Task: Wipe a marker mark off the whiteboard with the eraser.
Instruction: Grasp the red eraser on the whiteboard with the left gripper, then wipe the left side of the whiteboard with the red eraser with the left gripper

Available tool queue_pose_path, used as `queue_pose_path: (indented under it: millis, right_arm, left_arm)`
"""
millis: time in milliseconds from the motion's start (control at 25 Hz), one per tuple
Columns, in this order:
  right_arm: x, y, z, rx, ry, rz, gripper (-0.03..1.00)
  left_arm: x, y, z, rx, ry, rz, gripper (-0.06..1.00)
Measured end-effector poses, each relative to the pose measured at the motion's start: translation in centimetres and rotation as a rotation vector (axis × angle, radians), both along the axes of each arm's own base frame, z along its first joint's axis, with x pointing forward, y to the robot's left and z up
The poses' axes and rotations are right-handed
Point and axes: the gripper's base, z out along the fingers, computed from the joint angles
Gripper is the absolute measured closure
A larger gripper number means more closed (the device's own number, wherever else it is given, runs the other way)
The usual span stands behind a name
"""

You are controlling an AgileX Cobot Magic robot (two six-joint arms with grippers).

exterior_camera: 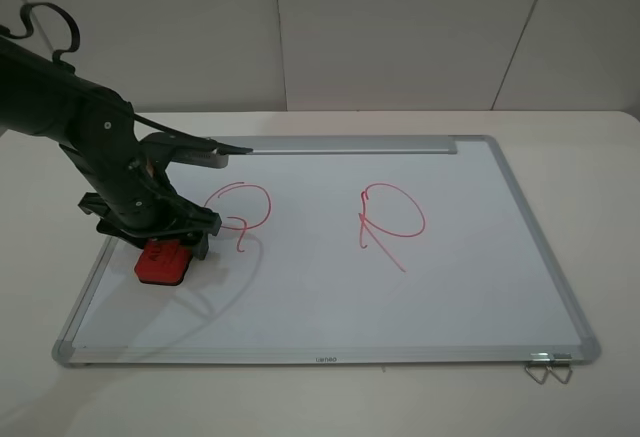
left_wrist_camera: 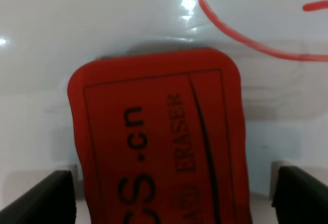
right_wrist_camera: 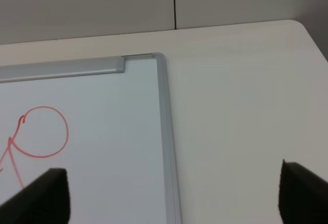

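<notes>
The whiteboard (exterior_camera: 450, 287) lies flat on the pale table. The marker mark (exterior_camera: 238, 212), a red round loop with a short tail, is drawn on its left half. My left gripper (exterior_camera: 160, 247) is shut on the red eraser (exterior_camera: 163, 261), just left of and slightly nearer than the mark, low over the board. In the left wrist view the eraser (left_wrist_camera: 159, 137) with black lettering fills the middle between the dark fingertips (left_wrist_camera: 41, 198), and an arc of the mark (left_wrist_camera: 241, 37) curves beyond it. My right gripper (right_wrist_camera: 174, 198) is open with nothing in it, facing the board's right edge.
A second red P-like loop (exterior_camera: 392, 217) with a long slanted stroke is on the board's right half; it also shows in the right wrist view as the loop (right_wrist_camera: 46, 131). A silver bar (exterior_camera: 340, 144) runs along the far edge. Wire clips (exterior_camera: 548, 367) hang at the near right corner.
</notes>
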Motion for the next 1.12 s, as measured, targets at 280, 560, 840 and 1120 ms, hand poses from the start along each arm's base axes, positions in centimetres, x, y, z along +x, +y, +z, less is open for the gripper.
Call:
queue_pose_path:
  millis: [280, 560, 840, 1120]
  right_arm:
    - [0.0, 0.0, 0.0, 0.0, 0.0, 0.0, 0.24]
    - [0.0, 0.0, 0.0, 0.0, 0.0, 0.0, 0.24]
    - [0.0, 0.0, 0.0, 0.0, 0.0, 0.0, 0.24]
    - [0.0, 0.0, 0.0, 0.0, 0.0, 0.0, 0.24]
  left_arm:
    - [0.0, 0.0, -0.2, 0.002, 0.009, 0.003, 0.37]
    - [0.0, 0.0, -0.2, 0.003, 0.01, 0.003, 0.37]
    - [1.5, -0.3, 2.7, 0.029, -0.011, -0.054, 0.37]
    - [5.5, -1.2, 4.4, 0.064, -0.041, -0.168, 0.37]
